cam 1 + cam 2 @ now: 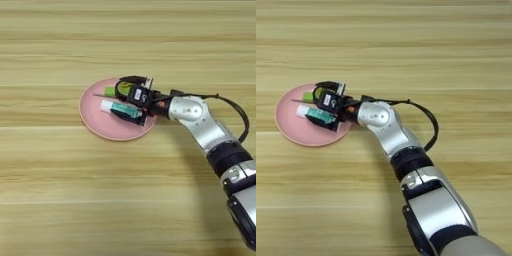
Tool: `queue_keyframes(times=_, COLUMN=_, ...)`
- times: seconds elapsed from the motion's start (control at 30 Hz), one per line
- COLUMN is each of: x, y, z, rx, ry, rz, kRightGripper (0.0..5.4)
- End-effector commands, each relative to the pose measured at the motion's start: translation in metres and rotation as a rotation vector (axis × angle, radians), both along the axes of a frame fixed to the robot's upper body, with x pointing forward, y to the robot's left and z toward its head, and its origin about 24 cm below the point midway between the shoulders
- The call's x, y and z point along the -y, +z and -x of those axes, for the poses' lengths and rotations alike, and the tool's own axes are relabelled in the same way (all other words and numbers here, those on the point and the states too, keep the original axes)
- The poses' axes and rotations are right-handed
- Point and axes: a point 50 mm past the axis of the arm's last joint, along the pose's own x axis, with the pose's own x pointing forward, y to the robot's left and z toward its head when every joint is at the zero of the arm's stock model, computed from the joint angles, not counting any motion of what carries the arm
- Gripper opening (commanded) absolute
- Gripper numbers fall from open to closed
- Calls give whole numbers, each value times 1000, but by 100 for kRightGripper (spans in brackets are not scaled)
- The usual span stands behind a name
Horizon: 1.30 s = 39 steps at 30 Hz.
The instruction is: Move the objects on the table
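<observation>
On the pink plate (102, 125), in the left eye view, the glue stick (114, 107) lies with its long axis roughly left-right, white end leftward. The hand (131, 100) reaches over it; its grip is open. In the right eye view, the plate sits toward the worktop's (406, 45) left edge, with a green block (308, 95) on it.

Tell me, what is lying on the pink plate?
On the pink plate lie a white-and-teal glue stick, a small green block and a thin dark rod tip. The tool reaches over the plate and covers whatever else sits beneath it.
</observation>
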Motion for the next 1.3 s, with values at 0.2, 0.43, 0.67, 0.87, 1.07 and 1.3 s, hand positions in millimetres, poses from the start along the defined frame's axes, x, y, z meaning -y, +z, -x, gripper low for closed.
queue_keyframes(times=0.2, x=-3, y=57, z=-15, rx=105, ry=-10, rz=-210, kRightGripper=537)
queue_keyframes(times=0.43, x=2, y=75, z=-16, rx=17, ry=7, rz=-342, kRightGripper=537)
queue_keyframes(times=0.67, x=8, y=92, z=-18, rx=-93, ry=17, rz=-489, kRightGripper=537)
queue_keyframes(times=0.87, x=10, y=99, z=-19, rx=-147, ry=20, rz=-534, kRightGripper=537)
queue_keyframes(times=1.07, x=14, y=102, z=-19, rx=-164, ry=19, rz=-550, kRightGripper=537)
queue_keyframes(times=1.3, x=22, y=112, z=-23, rx=-152, ry=-10, rz=-609, kRightGripper=537)
